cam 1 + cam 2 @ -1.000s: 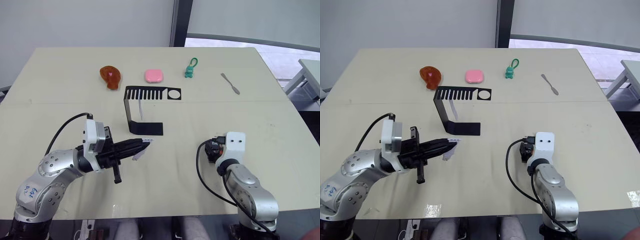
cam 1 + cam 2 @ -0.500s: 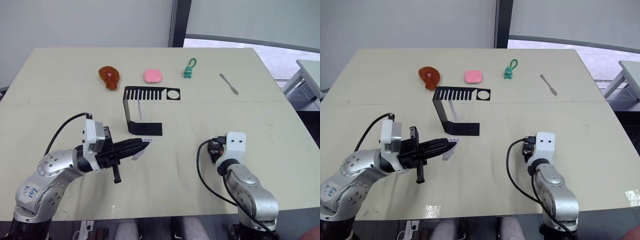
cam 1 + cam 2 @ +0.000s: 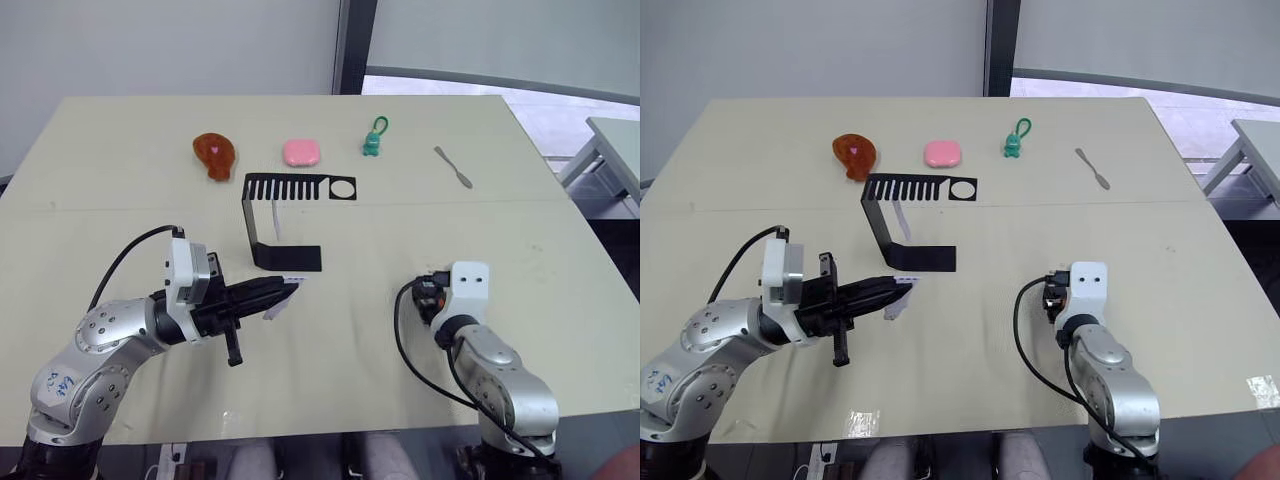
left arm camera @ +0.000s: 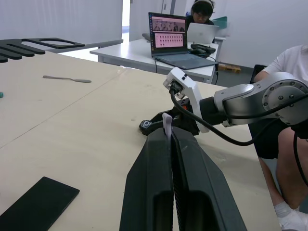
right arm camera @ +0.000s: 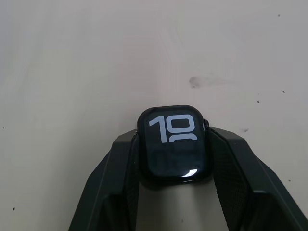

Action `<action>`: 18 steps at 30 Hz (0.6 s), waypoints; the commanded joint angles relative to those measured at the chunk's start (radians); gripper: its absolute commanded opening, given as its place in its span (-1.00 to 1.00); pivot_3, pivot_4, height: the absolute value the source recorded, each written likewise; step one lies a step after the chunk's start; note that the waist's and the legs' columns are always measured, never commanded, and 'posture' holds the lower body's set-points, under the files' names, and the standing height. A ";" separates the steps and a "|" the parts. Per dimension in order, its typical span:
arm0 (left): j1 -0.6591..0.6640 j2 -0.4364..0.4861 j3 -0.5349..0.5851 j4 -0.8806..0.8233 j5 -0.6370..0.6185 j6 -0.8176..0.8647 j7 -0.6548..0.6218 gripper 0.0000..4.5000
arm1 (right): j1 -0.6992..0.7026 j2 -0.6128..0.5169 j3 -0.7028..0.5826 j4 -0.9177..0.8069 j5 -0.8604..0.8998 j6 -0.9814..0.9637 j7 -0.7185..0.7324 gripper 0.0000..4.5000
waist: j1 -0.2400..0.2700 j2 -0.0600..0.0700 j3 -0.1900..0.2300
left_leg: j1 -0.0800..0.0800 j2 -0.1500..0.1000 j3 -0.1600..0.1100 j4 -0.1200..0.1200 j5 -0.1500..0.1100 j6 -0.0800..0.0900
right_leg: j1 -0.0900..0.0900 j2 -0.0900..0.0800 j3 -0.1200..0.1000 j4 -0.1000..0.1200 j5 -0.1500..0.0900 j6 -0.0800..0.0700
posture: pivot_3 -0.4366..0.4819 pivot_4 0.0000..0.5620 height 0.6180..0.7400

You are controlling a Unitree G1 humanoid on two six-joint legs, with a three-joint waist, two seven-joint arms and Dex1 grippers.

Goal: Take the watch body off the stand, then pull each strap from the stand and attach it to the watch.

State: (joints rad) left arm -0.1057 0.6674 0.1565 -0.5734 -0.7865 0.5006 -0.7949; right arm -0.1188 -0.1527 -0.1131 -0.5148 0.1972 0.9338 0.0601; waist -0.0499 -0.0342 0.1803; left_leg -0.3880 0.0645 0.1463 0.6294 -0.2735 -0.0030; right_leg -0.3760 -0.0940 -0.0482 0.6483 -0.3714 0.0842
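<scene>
Watch body [image 5: 174, 146] sits pinched in the right gripper [image 5: 174, 159] low over the pale table [image 3: 420, 230]; left gripper [image 4: 170, 135] is clamped on one strap [image 4: 167, 124] just before the stand [image 3: 285, 222], where a second strap [image 3: 277, 219] hangs; beyond lie a brown toy [image 3: 215, 154], pink case [image 3: 302, 152], green keychain [image 3: 373, 138] and metal tool [image 3: 453, 167]; grey walls behind.

Silver arms, black cables, black pincers

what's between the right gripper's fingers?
The watch body, clamped at its sides by the right gripper, screen up with light digits showing, over bare table. Its underside and strap slots are covered, so not visible.
</scene>
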 commanded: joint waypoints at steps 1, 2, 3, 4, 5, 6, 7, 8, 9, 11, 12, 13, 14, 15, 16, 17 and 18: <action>0.004 0.027 0.054 -0.017 -0.008 -0.018 -0.019 -1.00 | -0.047 -0.119 -0.020 0.018 0.048 -0.041 0.141 -0.29 | -0.002 0.003 0.002 | 0.000 0.000 0.000 0.000 0.000 0.000 | 0.000 0.000 0.000 0.000 0.000 0.000 | -0.05 -0.47 1.00; 0.010 0.042 0.073 -0.016 -0.017 -0.014 -0.034 -1.00 | -0.080 -0.142 -0.051 0.037 0.099 -0.015 0.185 -0.29 | -0.003 0.005 0.003 | -0.001 0.000 0.000 0.000 0.000 0.001 | -0.001 0.000 0.000 -0.001 0.000 0.000 | -0.05 -0.47 1.00; 0.015 0.053 0.085 -0.015 -0.024 -0.012 -0.044 -1.00 | -0.103 -0.154 -0.075 0.053 0.137 0.005 0.212 -0.29 | -0.005 0.005 0.004 | -0.001 0.000 0.000 0.000 0.000 0.001 | -0.001 0.000 0.000 -0.001 0.000 0.000 | -0.05 -0.47 1.00; 0.024 0.074 0.100 -0.007 -0.017 -0.018 -0.070 -1.00 | -0.139 -0.177 -0.100 0.076 0.199 0.048 0.265 -0.29 | -0.006 0.006 0.004 | -0.001 0.000 0.000 0.000 0.000 0.001 | -0.001 0.000 0.000 -0.001 0.000 0.000 | -0.05 -0.47 1.00; 0.032 0.100 0.111 0.007 0.000 -0.030 -0.102 -1.00 | -0.177 -0.199 -0.122 0.096 0.280 0.104 0.335 -0.29 | -0.007 0.007 0.004 | -0.001 0.000 0.000 -0.001 0.000 0.001 | -0.001 0.001 0.000 -0.001 0.000 0.000 | -0.05 -0.47 1.00; 0.035 0.121 0.115 0.022 0.021 -0.044 -0.131 -1.00 | -0.209 -0.213 -0.142 0.111 0.355 0.158 0.389 -0.29 | -0.007 0.008 0.005 | -0.001 0.001 0.000 -0.001 0.000 0.000 | -0.001 0.001 0.000 -0.001 0.000 0.000 | -0.05 -0.47 1.00; 0.036 0.138 0.116 0.036 0.040 -0.060 -0.151 -1.00 | -0.236 -0.222 -0.161 0.125 0.417 0.207 0.422 -0.29 | -0.006 0.008 0.005 | -0.001 0.001 0.000 -0.001 0.000 0.000 | -0.001 0.001 0.000 -0.001 0.000 0.000 | -0.05 -0.47 1.00; 0.032 0.149 0.116 0.052 0.057 -0.077 -0.164 -1.00 | -0.260 -0.234 -0.171 0.141 0.458 0.240 0.446 -0.29 | -0.004 0.009 0.006 | -0.001 0.001 0.000 -0.001 0.000 0.001 | -0.001 0.001 0.000 -0.001 0.000 0.000 | -0.05 -0.47 1.00; 0.024 0.151 0.113 0.066 0.075 -0.098 -0.168 -1.00 | -0.286 -0.251 -0.174 0.161 0.500 0.282 0.476 -0.29 | -0.003 0.009 0.006 | -0.001 0.001 0.000 -0.001 0.000 0.001 | -0.001 0.001 -0.001 -0.002 0.000 0.000 | -0.05 -0.47 1.00; 0.008 0.148 0.103 0.080 0.107 -0.134 -0.175 -1.00 | -0.340 -0.270 -0.178 0.202 0.592 0.383 0.522 -0.29 | -0.003 0.009 0.006 | -0.002 0.001 0.000 0.000 -0.001 0.002 | -0.001 0.000 -0.001 -0.002 0.000 0.000 | -0.05 -0.47 1.00; 0.002 0.147 0.097 0.081 0.121 -0.146 -0.177 -1.00 | -0.363 -0.269 -0.183 0.222 0.629 0.433 0.527 -0.29 | -0.002 0.009 0.006 | -0.003 0.000 0.000 0.000 -0.002 0.003 | -0.001 0.000 -0.001 -0.003 0.000 0.000 | -0.05 -0.47 1.00; -0.007 0.148 0.087 0.080 0.133 -0.155 -0.183 -1.00 | -0.392 -0.266 -0.185 0.249 0.670 0.496 0.537 -0.29 | -0.001 0.009 0.006 | -0.003 0.000 0.000 0.001 -0.002 0.003 | -0.001 0.000 -0.001 -0.003 0.000 0.000 | -0.05 -0.47 1.00; -0.013 0.150 0.075 0.077 0.147 -0.167 -0.191 -1.00 | -0.418 -0.256 -0.187 0.274 0.707 0.549 0.547 -0.29 | 0.000 0.009 0.006 | -0.003 0.000 0.000 0.001 -0.002 0.004 | -0.001 -0.001 -0.001 -0.003 0.000 0.000 | -0.05 -0.47 1.00; -0.016 0.154 0.063 0.072 0.162 -0.180 -0.202 -1.00 | -0.441 -0.244 -0.193 0.299 0.737 0.611 0.552 -0.29 | -0.001 0.009 0.006 | -0.003 0.000 0.000 0.001 -0.002 0.004 | -0.001 -0.001 -0.001 -0.003 0.000 0.000 | -0.05 -0.47 1.00; -0.016 0.158 0.051 0.063 0.173 -0.189 -0.213 -1.00 | -0.458 -0.240 -0.187 0.326 0.774 0.652 0.555 -0.29 | -0.001 0.009 0.006 | -0.004 0.000 0.000 0.001 -0.002 0.004 | -0.001 -0.001 -0.001 -0.004 0.000 0.001 | -0.05 -0.47 1.00; -0.016 0.160 0.043 0.055 0.181 -0.195 -0.218 -1.00 | -0.468 -0.236 -0.181 0.344 0.798 0.672 0.550 -0.29 | -0.001 0.009 0.006 | -0.004 0.000 0.000 0.001 -0.002 0.004 | -0.001 -0.001 -0.001 -0.004 0.000 0.001 | -0.05 -0.47 1.00; -0.019 0.160 0.036 0.047 0.189 -0.199 -0.219 -1.00 | -0.476 -0.232 -0.171 0.370 0.827 0.680 0.533 -0.29 | -0.001 0.009 0.006 | -0.004 0.000 0.000 0.000 -0.002 0.004 | -0.001 -0.001 -0.001 -0.004 0.000 0.001 | -0.05 -0.47 1.00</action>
State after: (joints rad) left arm -0.1149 0.8124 0.1932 -0.4882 -0.6109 0.3259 -1.0008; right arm -0.5840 -0.3841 -0.2794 -0.1622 0.9612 1.5781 0.5879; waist -0.0508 -0.0250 0.1863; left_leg -0.3922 0.0646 0.1465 0.6299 -0.2758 0.0011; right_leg -0.3776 -0.0946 -0.0493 0.6441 -0.3712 0.0848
